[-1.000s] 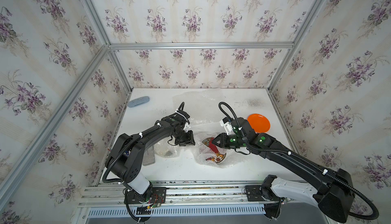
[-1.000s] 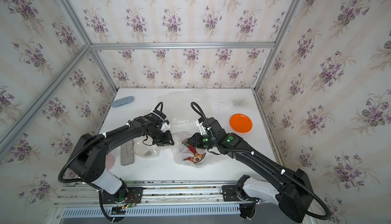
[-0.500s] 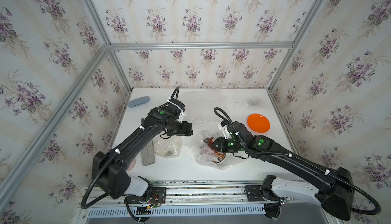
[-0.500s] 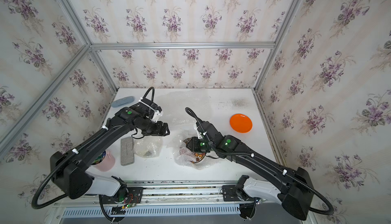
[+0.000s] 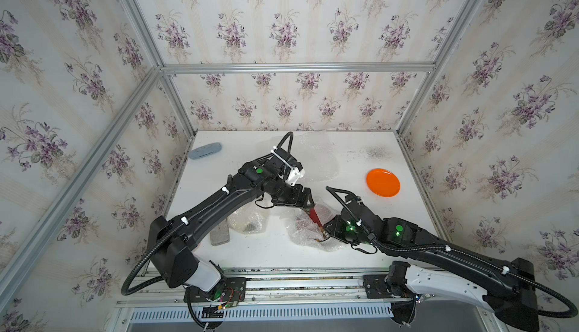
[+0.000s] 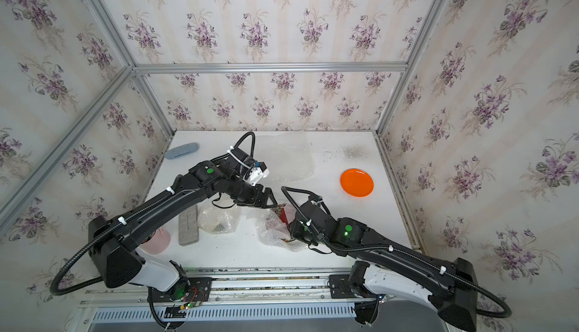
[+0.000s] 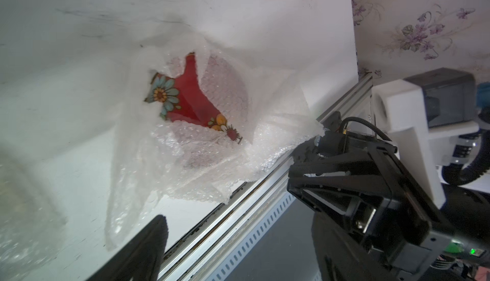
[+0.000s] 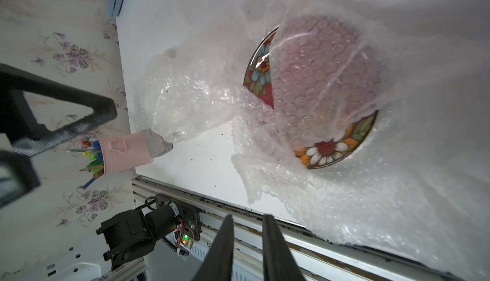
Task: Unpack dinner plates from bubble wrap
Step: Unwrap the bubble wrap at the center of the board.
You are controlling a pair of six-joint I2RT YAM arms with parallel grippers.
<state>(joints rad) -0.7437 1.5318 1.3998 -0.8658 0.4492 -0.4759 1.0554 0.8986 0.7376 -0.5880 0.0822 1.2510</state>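
The dark red plate point(image 5: 314, 217) lies half-covered by bubble wrap point(image 5: 304, 235) just below frame centre in both top views; the orange plate point(image 5: 383, 182) sits bare to the upper right. My left gripper point(image 5: 308, 200) stands wide just beside the wrapped one. My right gripper point(image 8: 246, 217) is narrow at the wrap's edge, and I cannot tell whether it pinches anything.

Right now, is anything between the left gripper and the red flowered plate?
Yes: bubble wrap covers most of the red flowered plate, leaving only a bare wedge. The open left gripper hovers by the bundle's far edge.
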